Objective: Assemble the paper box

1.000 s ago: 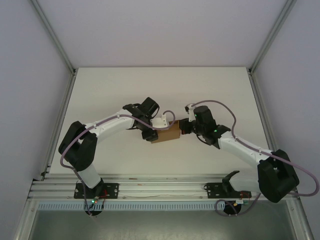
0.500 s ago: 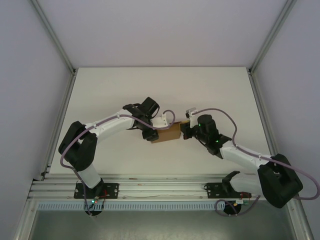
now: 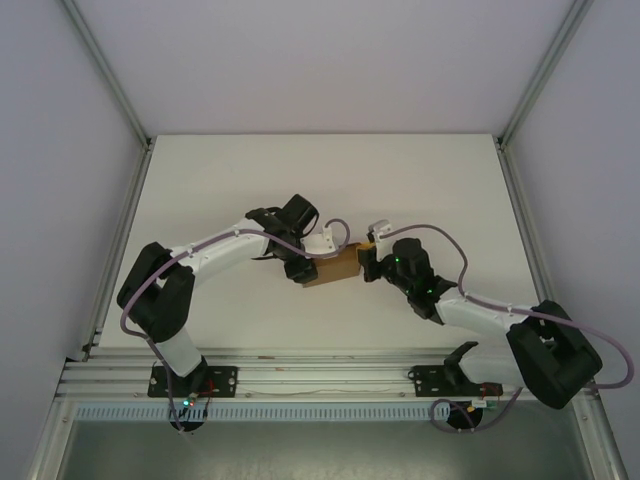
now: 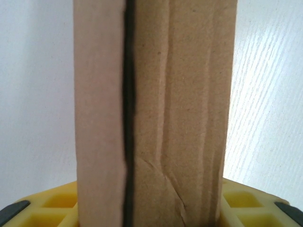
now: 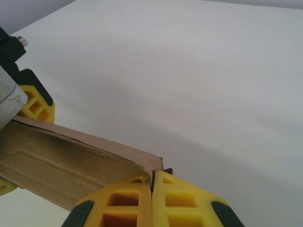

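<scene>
Brown kraft cardboard box (image 3: 337,268), centre frame, is clamped by the left gripper (image 3: 306,268); the right gripper (image 5: 152,182) (yellow fingers pressed together) touches its right end.

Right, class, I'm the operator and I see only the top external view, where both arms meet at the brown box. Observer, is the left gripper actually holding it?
Observer: Yes. In the left wrist view the paper box sits between the left gripper's yellow fingers.
Operator: Is it fully closed up?
Observer: Not flush: a dark seam runs its length between two panels.
Operator: And the right gripper?
Observer: Right wrist view: the right gripper has fingertips pressed together at the box's corner.
</scene>
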